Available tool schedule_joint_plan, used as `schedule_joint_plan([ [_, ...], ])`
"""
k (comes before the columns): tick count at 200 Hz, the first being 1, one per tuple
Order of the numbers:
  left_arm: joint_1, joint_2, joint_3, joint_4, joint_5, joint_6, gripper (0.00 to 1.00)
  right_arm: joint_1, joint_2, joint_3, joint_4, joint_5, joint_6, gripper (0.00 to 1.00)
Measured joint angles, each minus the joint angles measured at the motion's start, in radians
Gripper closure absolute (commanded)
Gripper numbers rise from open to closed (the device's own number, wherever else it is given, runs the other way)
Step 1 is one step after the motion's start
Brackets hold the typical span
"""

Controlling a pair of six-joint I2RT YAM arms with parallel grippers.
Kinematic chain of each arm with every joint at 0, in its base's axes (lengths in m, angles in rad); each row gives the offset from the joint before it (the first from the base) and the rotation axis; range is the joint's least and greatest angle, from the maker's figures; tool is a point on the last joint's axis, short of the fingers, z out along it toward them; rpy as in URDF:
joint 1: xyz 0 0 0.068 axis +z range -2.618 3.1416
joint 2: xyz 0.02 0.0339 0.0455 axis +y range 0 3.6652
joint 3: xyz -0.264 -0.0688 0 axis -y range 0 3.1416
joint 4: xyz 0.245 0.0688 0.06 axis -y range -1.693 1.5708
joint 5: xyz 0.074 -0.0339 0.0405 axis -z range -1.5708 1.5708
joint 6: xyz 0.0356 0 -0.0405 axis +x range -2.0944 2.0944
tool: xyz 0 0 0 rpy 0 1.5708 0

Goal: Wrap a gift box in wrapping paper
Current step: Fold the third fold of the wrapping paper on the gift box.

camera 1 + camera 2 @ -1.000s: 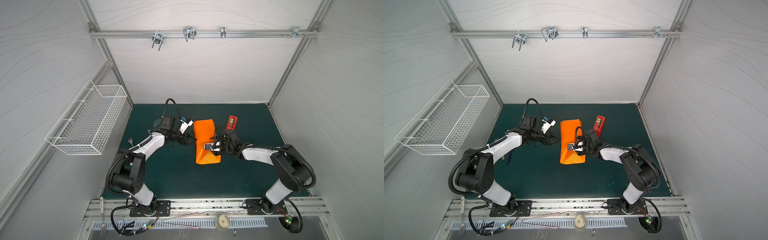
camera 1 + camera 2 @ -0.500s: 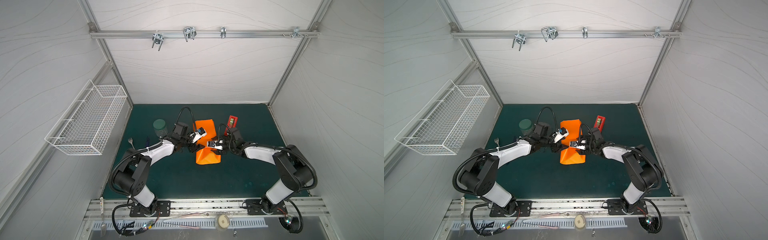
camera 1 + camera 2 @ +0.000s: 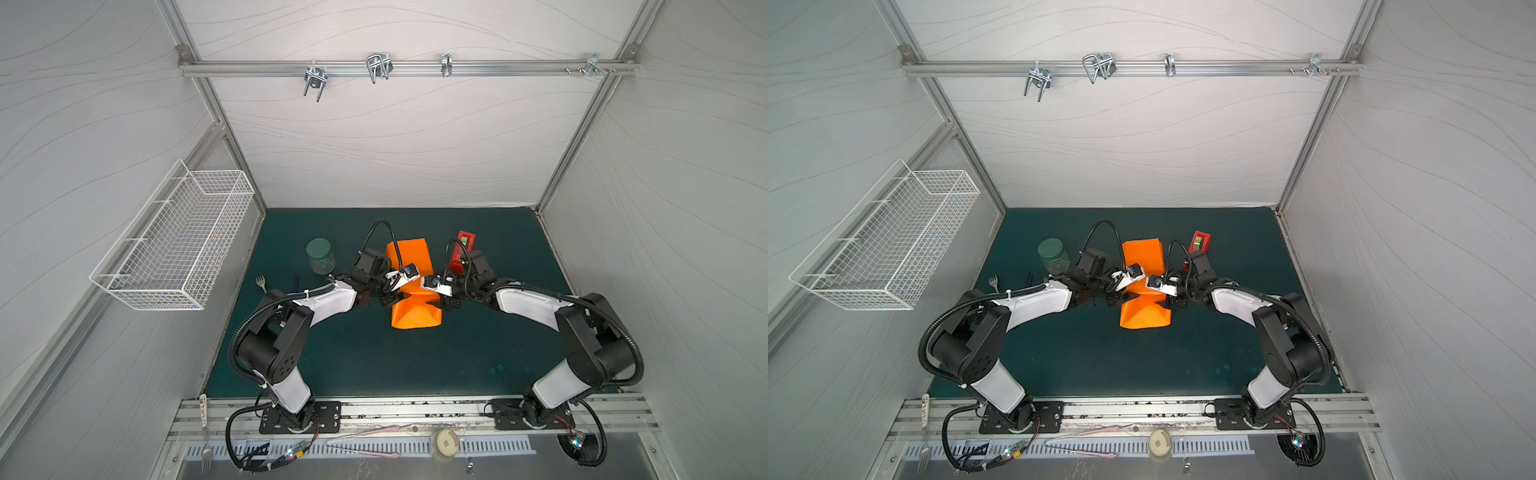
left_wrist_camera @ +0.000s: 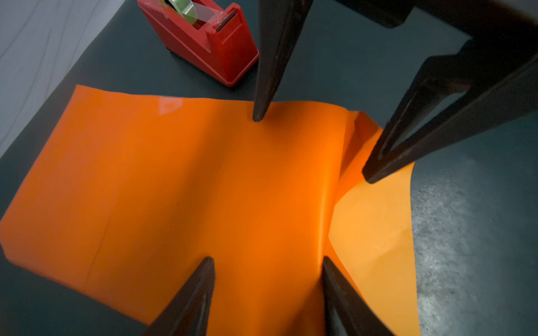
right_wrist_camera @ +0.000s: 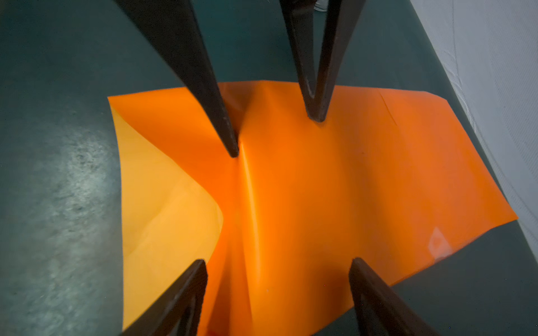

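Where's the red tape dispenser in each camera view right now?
Top view: red tape dispenser right of the wrapping paper's far end.
Top view: same spot.
Left wrist: on the mat past the paper's edge.
Right wrist: not in it.
Shared landmark: the orange wrapping paper.

The left pincer (image 4: 267, 259) and right pincer (image 5: 278, 260) face each other closely, both angled down with jaws spread apart

We find open mat (image 3: 374, 365) in front of the paper (image 3: 415, 318). Over it our left gripper (image 4: 266, 261) and right gripper (image 5: 276, 261) face each other closely, leaving little room between. The tape dispenser (image 3: 459, 255) stands just behind the right one, and a jar (image 3: 320, 255) stands well apart on the left.
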Motion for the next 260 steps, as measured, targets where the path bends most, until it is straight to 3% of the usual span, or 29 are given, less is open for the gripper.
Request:
schedule_joint_plan([
  [71, -0.022, -0.006, -0.068, 0.122, -0.067, 0.091, 0.40, 0.002, -0.004, 0.047, -0.056, 0.008, -0.001, 0.23],
  [145, -0.048, -0.011, -0.131, 0.230, -0.146, 0.167, 0.39, 0.002, 0.036, 0.029, 0.019, 0.064, -0.034, 0.30],
  [260, -0.098, -0.010, -0.172, 0.300, -0.321, 0.245, 0.31, 0.007, 0.036, -0.035, 0.111, 0.135, -0.067, 0.28],
])
